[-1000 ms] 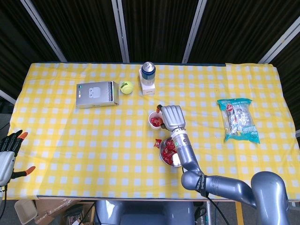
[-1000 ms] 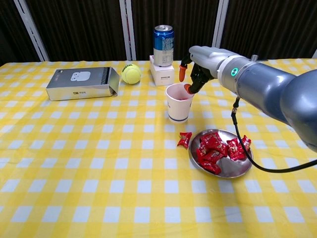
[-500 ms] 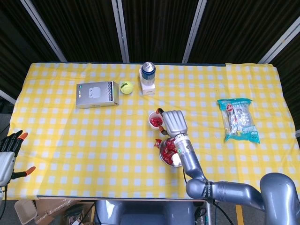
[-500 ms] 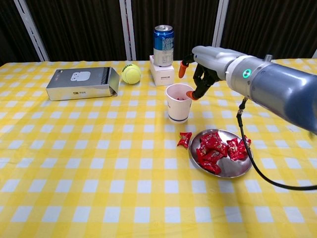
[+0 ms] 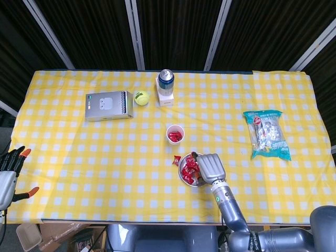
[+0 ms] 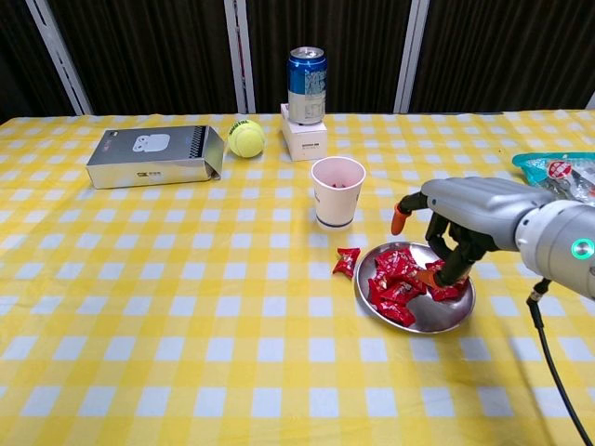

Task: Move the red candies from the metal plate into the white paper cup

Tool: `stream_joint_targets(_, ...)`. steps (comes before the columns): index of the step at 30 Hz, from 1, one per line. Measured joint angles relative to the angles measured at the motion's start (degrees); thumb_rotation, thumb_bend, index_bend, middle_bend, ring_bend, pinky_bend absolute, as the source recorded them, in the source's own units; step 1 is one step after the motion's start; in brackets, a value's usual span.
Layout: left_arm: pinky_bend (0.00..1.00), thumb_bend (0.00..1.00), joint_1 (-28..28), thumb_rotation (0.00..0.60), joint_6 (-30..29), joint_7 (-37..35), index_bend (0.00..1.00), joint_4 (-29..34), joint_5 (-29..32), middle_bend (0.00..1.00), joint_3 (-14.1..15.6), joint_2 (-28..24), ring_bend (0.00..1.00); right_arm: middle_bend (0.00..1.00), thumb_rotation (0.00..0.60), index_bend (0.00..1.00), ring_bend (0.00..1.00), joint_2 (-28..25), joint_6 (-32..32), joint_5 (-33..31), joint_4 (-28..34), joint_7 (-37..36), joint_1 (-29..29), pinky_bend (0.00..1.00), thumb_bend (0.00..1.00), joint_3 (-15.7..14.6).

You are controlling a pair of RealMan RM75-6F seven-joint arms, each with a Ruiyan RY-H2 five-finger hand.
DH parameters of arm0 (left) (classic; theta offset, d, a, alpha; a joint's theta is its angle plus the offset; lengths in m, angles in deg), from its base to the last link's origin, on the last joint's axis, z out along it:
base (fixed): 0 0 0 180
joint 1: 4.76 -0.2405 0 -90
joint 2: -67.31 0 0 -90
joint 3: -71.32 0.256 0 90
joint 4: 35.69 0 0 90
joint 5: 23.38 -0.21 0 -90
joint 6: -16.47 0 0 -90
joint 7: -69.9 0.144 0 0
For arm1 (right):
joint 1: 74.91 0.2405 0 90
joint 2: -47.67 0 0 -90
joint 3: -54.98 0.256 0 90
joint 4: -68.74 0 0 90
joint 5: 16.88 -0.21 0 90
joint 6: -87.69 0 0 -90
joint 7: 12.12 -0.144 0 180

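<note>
The white paper cup (image 5: 175, 134) (image 6: 337, 191) stands upright mid-table with red candies inside. In front of it and to its right sits the metal plate (image 5: 185, 180) (image 6: 439, 321) with a heap of red candies (image 6: 398, 276). One loose red candy (image 5: 177, 160) (image 6: 347, 261) lies on the cloth by the plate's left rim. My right hand (image 5: 211, 167) (image 6: 465, 209) hangs over the plate's right side, fingers (image 6: 454, 260) reaching down toward the candies, thumb held apart; I see nothing pinched. My left hand (image 5: 7, 176) hovers off the table's left front corner, fingers spread and holding nothing.
At the back left are a grey box (image 5: 108, 105) (image 6: 153, 155) and a tennis ball (image 5: 140, 97) (image 6: 245, 138). A blue can (image 5: 166, 79) (image 6: 306, 72) stands on a small white box (image 6: 305, 139) behind the cup. A snack bag (image 5: 268, 134) (image 6: 558, 172) lies at the right.
My right hand has left the cup's rim and come down toward me to the plate's right side, its fingers now above the candies. The left hand has not moved.
</note>
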Motion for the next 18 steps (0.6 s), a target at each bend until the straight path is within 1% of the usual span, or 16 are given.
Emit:
stream_joint_targets(4,0.00,0.01,-0.2,0.600,-0.7,-0.1,0.00,-0.3,-0.6,0.00,0.1,0.1,0.00,0.79,0.600,0.30,0.94,0.7,0.4,1.0,-1.6,-0.9,-1.1,1.00,0.34,-0.7)
stream_joint_targets(15,0.00,0.01,-0.3,0.600,-0.8,0.0,0.00,-0.4,-0.5,0.00,0.0,0.3,0.00,0.79,0.600,0.30,0.94,2.4,-0.9,2.4,-6.7,-2.9,-2.7,1.00,0.34,-1.3)
stream_joint_targets(18,0.00,0.01,-0.3,0.600,-0.6,0.1,0.00,-0.4,-0.4,0.00,0.0,0.3,0.00,0.79,0.600,0.33,0.94,2.9,-1.9,2.2,-8.5,-3.4,-2.9,1.00,0.34,-1.1)
